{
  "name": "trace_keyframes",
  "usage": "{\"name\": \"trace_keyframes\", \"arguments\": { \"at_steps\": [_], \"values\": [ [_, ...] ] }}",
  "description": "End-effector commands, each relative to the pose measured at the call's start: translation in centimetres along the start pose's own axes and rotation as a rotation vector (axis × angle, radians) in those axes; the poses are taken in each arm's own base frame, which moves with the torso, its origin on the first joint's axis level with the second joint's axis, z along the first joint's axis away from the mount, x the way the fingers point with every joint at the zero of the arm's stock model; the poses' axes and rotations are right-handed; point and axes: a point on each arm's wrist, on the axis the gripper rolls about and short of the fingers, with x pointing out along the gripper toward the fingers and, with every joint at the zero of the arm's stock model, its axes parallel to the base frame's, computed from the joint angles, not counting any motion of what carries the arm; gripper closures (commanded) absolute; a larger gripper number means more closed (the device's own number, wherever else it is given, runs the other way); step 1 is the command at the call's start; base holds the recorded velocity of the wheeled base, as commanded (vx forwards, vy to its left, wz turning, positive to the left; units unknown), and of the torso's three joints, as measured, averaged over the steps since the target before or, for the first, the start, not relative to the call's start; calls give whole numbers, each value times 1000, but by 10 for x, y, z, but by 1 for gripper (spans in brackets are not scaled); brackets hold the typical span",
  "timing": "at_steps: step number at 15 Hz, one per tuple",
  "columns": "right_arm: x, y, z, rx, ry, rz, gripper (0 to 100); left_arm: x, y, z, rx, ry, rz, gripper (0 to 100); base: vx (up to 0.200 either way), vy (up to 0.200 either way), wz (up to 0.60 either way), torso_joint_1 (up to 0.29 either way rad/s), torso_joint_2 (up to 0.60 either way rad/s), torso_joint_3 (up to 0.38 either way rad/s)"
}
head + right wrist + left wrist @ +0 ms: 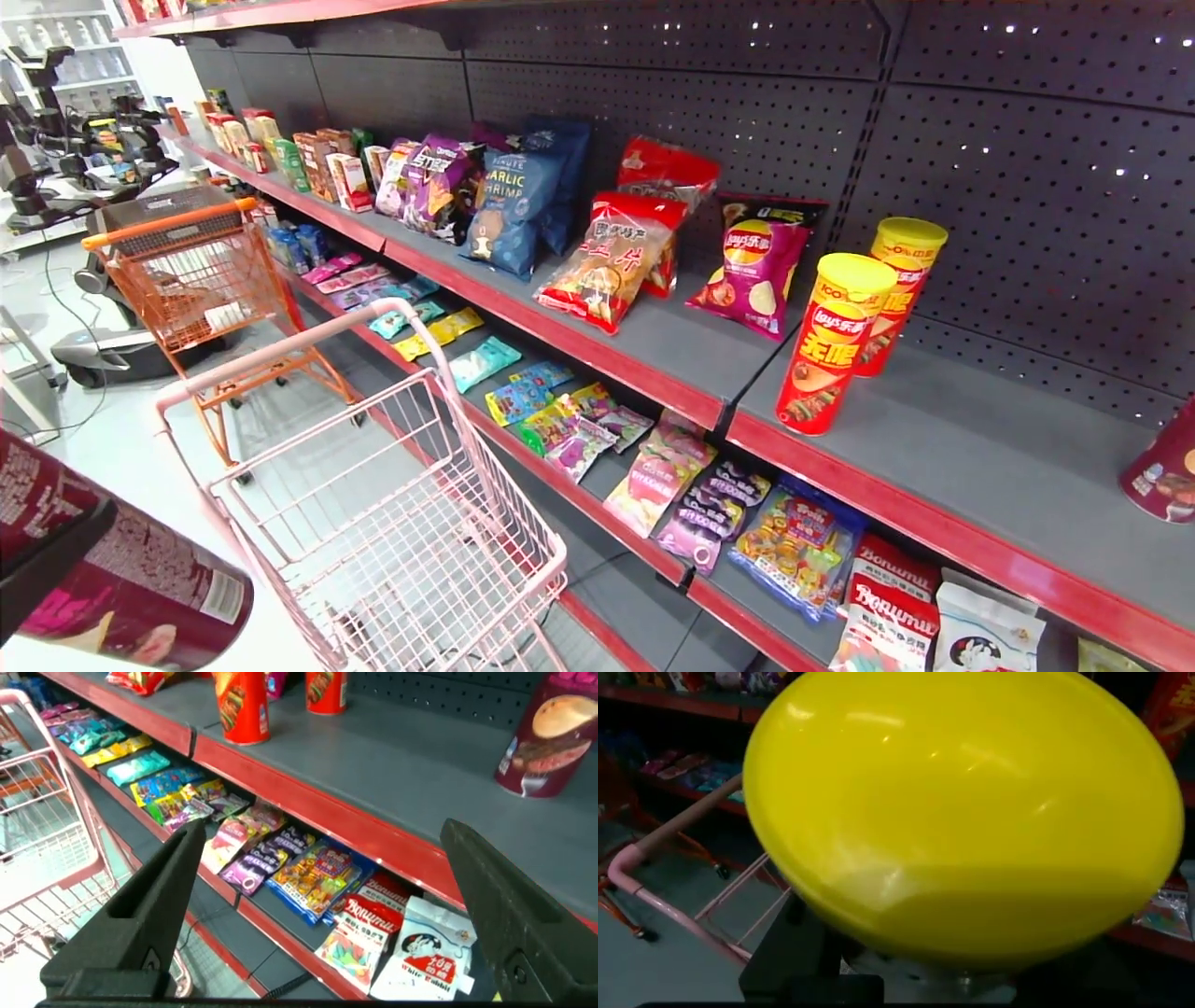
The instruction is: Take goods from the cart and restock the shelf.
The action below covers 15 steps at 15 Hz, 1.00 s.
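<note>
A dark maroon chip can lies tilted at the lower left, with my left gripper shut on it. Its yellow lid faces the left wrist camera. The pink wire cart stands just beside it, in front of the shelf. My right gripper hangs open in front of the grey middle shelf, nothing between its fingers. A second maroon can stands on that shelf at the far right. Two red chip cans with yellow lids stand further left on it.
Snack bags line the middle shelf to the left of the cans. The lower shelf holds flat candy and snack packs. An orange cart stands behind the pink one. The grey board between the red cans and the maroon can is bare.
</note>
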Motion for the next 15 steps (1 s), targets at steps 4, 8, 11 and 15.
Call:
{"name": "trace_keyframes", "arguments": {
  "at_steps": [4, 8, 11, 15],
  "values": [
    [0, 0, 0, -1, 1, 2, 0, -2, -1, -2, 0, 0, 6, 100, 0, 0, -150, 52, -101, -58],
    [0, 0, 0, 2, 1, 2, 0, -3, -2, -1, 5, -9, 7, 100, 0, 0, -600, 11, -1, -4],
    [0, 0, 0, 2, 1, 1, 0, -6, 1, 0, 61, -10, 146, 100, 0, 0, -600, 6, 2, -2],
    [0, 0, 0, 2, 1, 2, 0, -10, -2, 0, 72, -21, 146, 100, 0, 0, -600, 2, 4, 4]
  ]
}}
